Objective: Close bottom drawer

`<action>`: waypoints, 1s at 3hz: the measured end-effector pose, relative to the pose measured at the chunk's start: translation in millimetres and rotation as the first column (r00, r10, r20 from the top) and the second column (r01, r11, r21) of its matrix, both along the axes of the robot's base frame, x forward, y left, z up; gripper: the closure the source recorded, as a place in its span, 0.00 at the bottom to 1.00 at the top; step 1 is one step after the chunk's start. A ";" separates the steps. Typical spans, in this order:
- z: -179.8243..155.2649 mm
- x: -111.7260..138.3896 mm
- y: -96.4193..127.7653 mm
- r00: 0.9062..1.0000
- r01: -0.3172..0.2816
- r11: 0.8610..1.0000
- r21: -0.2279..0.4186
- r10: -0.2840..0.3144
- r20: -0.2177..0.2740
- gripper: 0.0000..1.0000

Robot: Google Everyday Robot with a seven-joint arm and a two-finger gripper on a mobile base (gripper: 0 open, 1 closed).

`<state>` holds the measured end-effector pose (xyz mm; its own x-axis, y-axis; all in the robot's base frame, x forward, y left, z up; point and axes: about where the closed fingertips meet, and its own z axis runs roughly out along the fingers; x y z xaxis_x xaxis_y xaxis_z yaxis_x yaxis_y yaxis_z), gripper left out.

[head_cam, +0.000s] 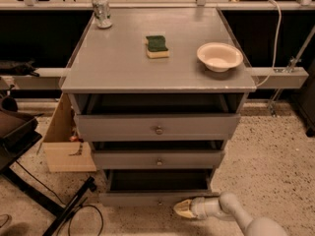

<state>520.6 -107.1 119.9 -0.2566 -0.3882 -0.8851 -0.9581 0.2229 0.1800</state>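
Note:
The bottom drawer (147, 198) is the lowest of three grey drawers in the cabinet and has the slimmest front, with a small round knob (159, 201). It stands partly pulled out, and its dark tray (157, 180) shows behind the front. My gripper (185, 209), with pale yellowish tips on a white arm (231, 211), reaches in from the lower right. It sits low at the floor, against or just in front of the right half of the drawer's front.
The middle drawer (158, 159) and top drawer (157, 127) also stand slightly out. On the cabinet top are a can (102, 12), a sponge (157, 46) and a bowl (219, 56). A cardboard box (64, 141) and a black stand with cable (54, 200) are at left.

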 end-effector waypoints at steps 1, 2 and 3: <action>0.1 -2.0 0.1 1.000 0.000 1.000 0.000 0.000 0.000 1.00; 20.6 47.7 -4.6 0.996 0.063 0.998 0.024 -0.065 0.067 1.00; 36.8 75.7 -17.9 0.980 0.148 0.988 0.035 -0.152 0.126 1.00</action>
<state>596.3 -125.0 156.7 -0.1945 -0.3308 -0.9235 -0.9295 0.3628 0.0658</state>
